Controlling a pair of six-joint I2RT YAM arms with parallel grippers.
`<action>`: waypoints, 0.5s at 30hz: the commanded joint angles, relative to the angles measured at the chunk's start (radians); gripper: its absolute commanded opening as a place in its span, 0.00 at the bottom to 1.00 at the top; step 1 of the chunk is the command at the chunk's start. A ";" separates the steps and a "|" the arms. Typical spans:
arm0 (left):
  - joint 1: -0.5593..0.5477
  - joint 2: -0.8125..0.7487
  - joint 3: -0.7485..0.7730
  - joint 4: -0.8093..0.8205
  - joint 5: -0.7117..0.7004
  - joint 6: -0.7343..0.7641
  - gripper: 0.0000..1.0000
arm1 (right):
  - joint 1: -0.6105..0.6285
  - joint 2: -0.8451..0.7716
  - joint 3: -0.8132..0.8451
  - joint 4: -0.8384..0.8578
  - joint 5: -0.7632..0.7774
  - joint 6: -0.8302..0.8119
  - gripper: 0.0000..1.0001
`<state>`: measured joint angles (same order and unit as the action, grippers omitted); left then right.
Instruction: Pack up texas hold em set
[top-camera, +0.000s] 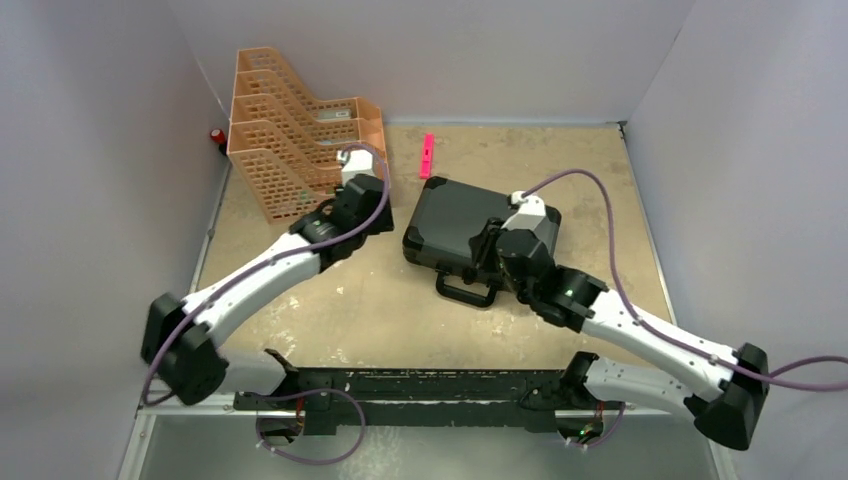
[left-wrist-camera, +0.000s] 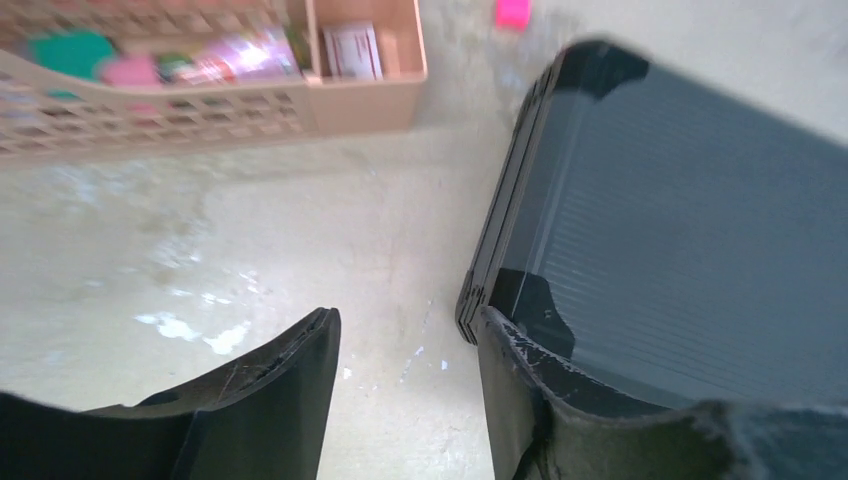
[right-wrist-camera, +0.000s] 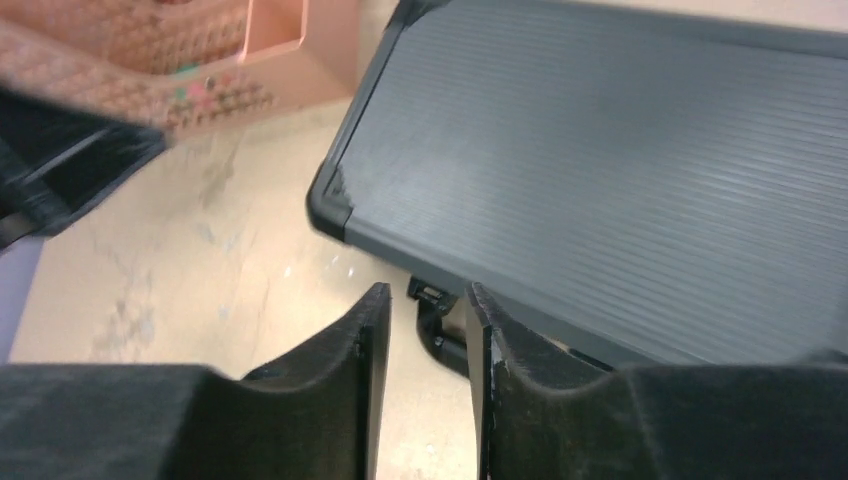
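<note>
Now the black ribbed plastic case (top-camera: 450, 215) sits right of the wide-apart left gripper (left-wrist-camera: 405, 328) and under the slightly-apart right gripper (right-wrist-camera: 427, 296), likely to press its front shut.

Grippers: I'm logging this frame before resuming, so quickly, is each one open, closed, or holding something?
Left gripper: open, holding nothing, beside a corner of the black case.
Right gripper: slightly open, holding nothing, over the case's front edge.

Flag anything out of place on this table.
A pink piece lies loose on the table behind the closed black case, outside the orange basket. The case sits askew, and the tabletop is stained.
</note>
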<state>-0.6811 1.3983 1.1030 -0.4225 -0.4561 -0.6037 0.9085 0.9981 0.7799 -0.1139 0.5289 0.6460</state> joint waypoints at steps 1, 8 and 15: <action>0.003 -0.235 0.005 0.002 -0.158 0.078 0.54 | -0.004 -0.109 0.134 -0.331 0.305 0.122 0.44; 0.003 -0.542 -0.023 -0.010 -0.309 0.153 0.70 | -0.005 -0.300 0.257 -0.639 0.490 0.249 0.74; 0.004 -0.708 0.031 -0.089 -0.406 0.203 0.75 | -0.005 -0.438 0.363 -0.728 0.575 0.200 0.94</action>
<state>-0.6811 0.7277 1.0962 -0.4583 -0.7780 -0.4595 0.9077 0.6052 1.0683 -0.7494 0.9852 0.8520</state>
